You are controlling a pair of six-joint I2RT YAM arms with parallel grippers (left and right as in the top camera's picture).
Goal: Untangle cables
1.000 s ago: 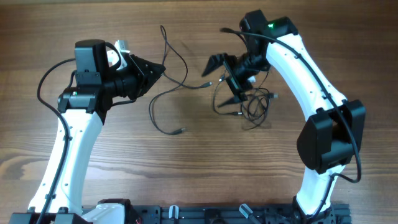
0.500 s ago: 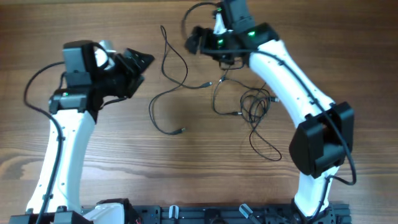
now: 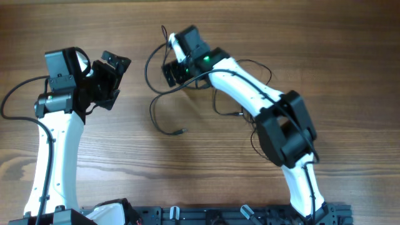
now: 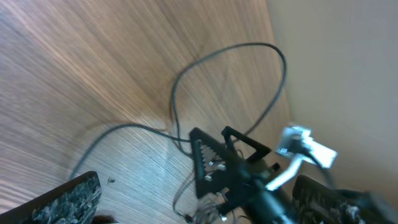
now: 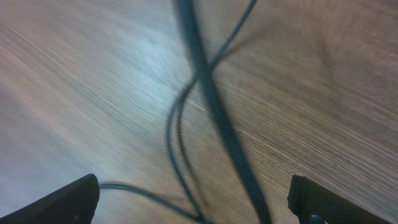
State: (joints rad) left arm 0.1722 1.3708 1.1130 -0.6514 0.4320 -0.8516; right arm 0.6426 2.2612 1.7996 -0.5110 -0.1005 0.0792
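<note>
Wooden tabletop carried everything you were working over. Nearest the arm bases, a plug end lay at the tail of one loose loop of the cables, between your two arms. Just beyond it, your right arm's white link crossed above the other strands and hid much of them from overhead. Farther out, your right hand hung over a second loop. Its wrist view, badly blurred, showed the fingers spread wide with a dark strand running between them; you could not tell whether it touched either. Your left hand sat well apart to the left, also spread, holding nothing. Only its wrist view showed the tabletop's edge, with a cable loop lying close to it.
</note>
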